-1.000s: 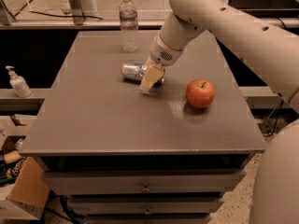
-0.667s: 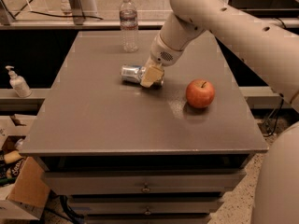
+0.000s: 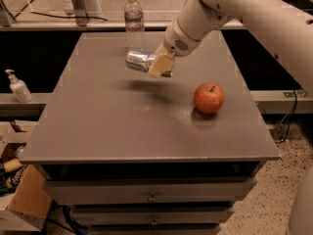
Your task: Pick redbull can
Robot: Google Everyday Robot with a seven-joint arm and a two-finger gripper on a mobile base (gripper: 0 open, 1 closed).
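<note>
You view a dim, warm-toned scene lit from overhead. The table top shows a broad, dull sheen just left of the apple, which casts a small dark shadow at its base. The gripper holds the redbull can clamped above the back half of the table, and a soft, diffuse shadow lies on the surface below them (apart from the can, not touching it). Note the small bright glints on the can's metal. The recesses on either side of the table fall to near black. Fine detail is soft throughout.
</note>
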